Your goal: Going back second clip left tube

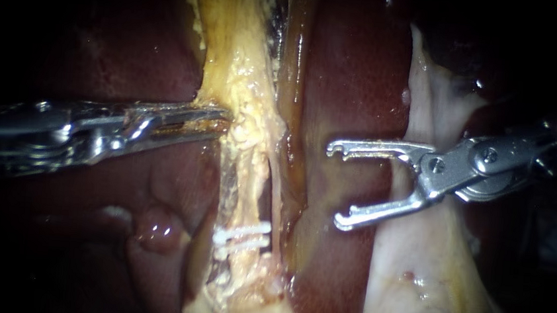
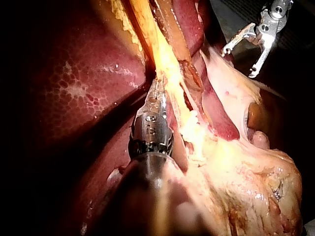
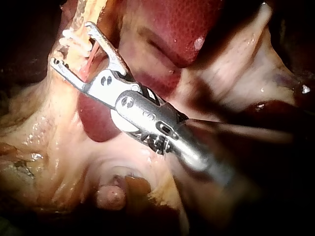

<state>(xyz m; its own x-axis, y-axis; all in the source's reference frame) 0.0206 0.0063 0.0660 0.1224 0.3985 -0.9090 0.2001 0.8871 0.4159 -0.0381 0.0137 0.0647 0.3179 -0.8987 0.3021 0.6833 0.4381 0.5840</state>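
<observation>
Right instrument (image 1: pixel 334 186) jaws spread, empty — the upright left tube (image 1: pixel 244 167), white clips (image 1: pixel 242 235) across it, lies clear to their left; left instrument (image 1: pixel 220 120) pinches it higher up.

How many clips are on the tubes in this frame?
2. The upper clip and the lower clip sit side by side across the left tube, below where the left instrument grips it. Others may be hidden.

Liver (image 1: pixel 354 83) strip between left tube (image 1: pixel 246 141) and right instrument (image 1: pixel 334 186) clear; left instrument (image 1: pixel 220 121) bars tube's left flank, clips (image 1: pixel 242 235) lower down.
</observation>
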